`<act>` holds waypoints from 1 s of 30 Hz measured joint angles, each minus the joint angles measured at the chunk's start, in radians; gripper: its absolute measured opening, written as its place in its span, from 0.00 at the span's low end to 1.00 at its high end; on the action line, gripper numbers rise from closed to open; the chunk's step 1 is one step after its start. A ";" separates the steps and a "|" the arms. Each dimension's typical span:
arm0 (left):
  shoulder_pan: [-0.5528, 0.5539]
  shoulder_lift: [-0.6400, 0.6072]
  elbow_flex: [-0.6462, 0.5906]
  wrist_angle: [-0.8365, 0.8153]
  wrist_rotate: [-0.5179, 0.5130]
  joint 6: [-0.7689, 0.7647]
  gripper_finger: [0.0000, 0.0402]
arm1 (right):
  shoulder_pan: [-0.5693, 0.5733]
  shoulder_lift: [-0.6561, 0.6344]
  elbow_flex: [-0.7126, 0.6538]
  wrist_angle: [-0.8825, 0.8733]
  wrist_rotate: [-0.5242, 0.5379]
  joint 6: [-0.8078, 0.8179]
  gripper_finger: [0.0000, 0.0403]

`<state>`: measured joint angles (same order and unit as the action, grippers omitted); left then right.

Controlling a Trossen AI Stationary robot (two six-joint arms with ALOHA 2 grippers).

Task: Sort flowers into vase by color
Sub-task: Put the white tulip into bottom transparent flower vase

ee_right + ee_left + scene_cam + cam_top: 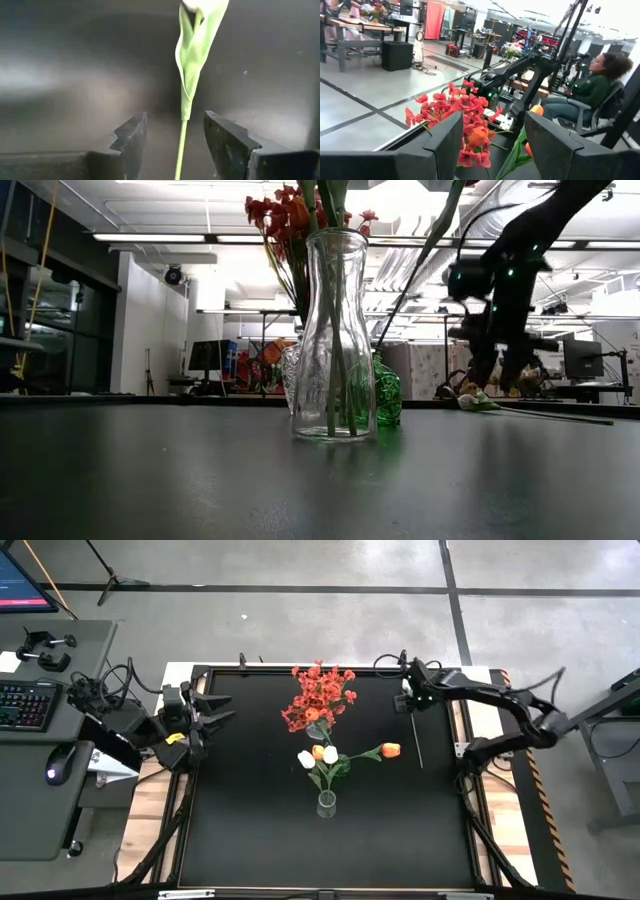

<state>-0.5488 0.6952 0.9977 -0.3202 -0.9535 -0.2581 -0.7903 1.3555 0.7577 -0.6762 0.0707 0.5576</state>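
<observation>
One white tulip (192, 55) is lying on the desk (250, 830) w/ right gripper (175, 135) jaws hanging open around its stalk, holding nothing; closing off-center could be flicking it away.

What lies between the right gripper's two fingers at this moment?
In the right wrist view, a thin green flower stem lying on the black table runs between the open right gripper fingers, touching neither.
</observation>
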 joint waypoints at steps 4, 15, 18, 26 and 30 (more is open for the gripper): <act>0.001 0.001 0.000 0.030 -0.002 -0.003 0.50 | -0.015 0.096 0.001 0.003 -0.021 -0.054 0.46; 0.001 0.006 0.000 0.064 -0.004 -0.024 0.50 | -0.015 0.198 0.004 0.082 0.027 -0.091 0.39; 0.000 0.007 0.000 0.064 -0.004 -0.028 0.50 | -0.019 0.200 0.005 0.069 0.046 -0.115 0.25; 0.000 -0.002 0.000 0.086 -0.003 0.006 0.50 | -0.011 0.064 -0.002 -0.054 0.073 -0.150 0.02; 0.000 -0.019 0.001 0.105 -0.004 0.067 0.50 | 0.024 -0.163 -0.001 -0.134 0.076 -0.104 0.01</act>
<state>-0.5484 0.6761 0.9984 -0.2150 -0.9573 -0.1909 -0.7661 1.1920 0.7564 -0.8103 0.1466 0.4535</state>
